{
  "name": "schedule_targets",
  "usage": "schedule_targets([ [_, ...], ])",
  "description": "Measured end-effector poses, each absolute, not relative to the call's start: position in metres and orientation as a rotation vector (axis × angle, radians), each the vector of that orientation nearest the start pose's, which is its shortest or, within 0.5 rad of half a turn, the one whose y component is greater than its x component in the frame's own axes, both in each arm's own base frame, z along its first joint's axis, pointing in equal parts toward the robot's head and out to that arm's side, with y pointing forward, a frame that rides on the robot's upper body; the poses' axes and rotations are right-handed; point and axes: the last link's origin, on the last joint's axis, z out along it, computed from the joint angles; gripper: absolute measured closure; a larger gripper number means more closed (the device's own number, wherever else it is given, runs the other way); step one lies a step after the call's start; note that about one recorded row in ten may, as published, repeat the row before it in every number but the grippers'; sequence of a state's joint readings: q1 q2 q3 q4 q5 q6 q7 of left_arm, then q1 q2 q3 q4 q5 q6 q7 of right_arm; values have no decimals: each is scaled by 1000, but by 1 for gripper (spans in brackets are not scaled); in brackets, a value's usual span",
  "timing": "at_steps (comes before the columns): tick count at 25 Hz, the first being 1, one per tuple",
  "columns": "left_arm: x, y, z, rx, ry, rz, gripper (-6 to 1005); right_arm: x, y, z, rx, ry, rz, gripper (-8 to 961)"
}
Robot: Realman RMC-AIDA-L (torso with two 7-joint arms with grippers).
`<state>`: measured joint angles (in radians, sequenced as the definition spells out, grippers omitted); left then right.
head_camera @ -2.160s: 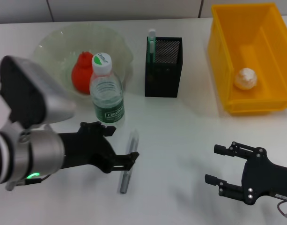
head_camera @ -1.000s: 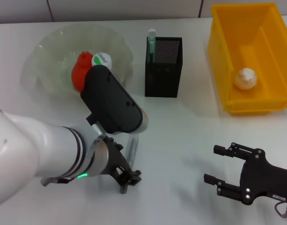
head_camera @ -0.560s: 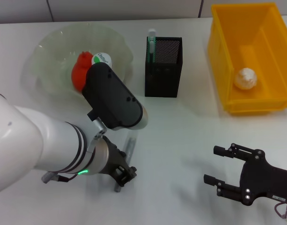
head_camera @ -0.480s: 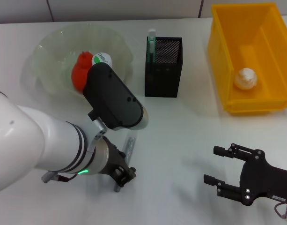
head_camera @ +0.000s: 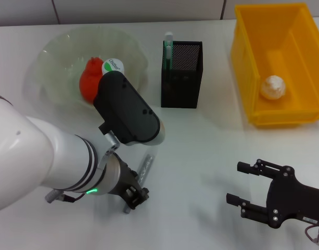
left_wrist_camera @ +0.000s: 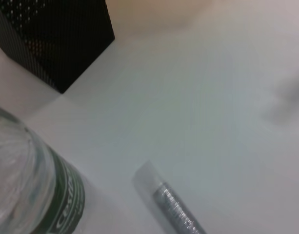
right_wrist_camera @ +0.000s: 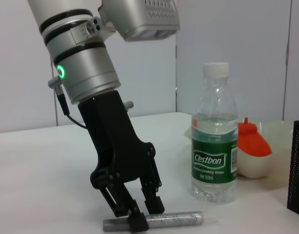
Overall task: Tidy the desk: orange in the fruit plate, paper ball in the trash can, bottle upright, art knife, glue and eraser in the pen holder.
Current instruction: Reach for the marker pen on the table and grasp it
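Clear glass fruit plate (head_camera: pixel 55 57) sits left of the pen holder (head_camera: pixel 181 78), holding the orange (head_camera: pixel 89 83). Water bottle (right_wrist_camera: pixel 215 131) stands upright between plate and holder, white cap up, green label; in the head view the left arm covers most of it. Pen holder is black mesh, square, with one pale green stick (head_camera: pixel 168 44) standing in its left corner. Yellow trash can (head_camera: pixel 253 67) lies right of the holder, paper ball (head_camera: pixel 273 87) inside on its floor.

Art knife (head_camera: pixel 143 166) lies flat on the white counter (head_camera: pixel 211 140), in front of the holder and slightly left: slim grey metallic barrel with a clear cap.

Left gripper (right_wrist_camera: pixel 137 214) points down over the knife's near end; jaws part open around the barrel, tips at the counter. Since about two seconds ago this arm has come down from above the knife, tilting steeper and partly closing its jaws, and in the last half second the knife's near end has shifted slightly left.

Right gripper (head_camera: pixel 247 187) hovers low in front of the trash can, well right of the holder, jaws spread wide, nothing in them, unchanged throughout.
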<state>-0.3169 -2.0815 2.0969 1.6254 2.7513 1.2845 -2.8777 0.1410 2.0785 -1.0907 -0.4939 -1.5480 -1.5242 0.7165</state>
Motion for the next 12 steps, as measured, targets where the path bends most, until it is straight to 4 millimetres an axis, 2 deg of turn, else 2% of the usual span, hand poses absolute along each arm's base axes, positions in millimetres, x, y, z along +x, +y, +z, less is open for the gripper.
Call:
schedule_targets([
  [7,-165,260,-91,-2636,-610,621,622,324,207,-45,-2611,316,765,264],
  [12,-165,261,-90,-2631,-598,637,678,324,207,-45,-2611,323,767,264],
])
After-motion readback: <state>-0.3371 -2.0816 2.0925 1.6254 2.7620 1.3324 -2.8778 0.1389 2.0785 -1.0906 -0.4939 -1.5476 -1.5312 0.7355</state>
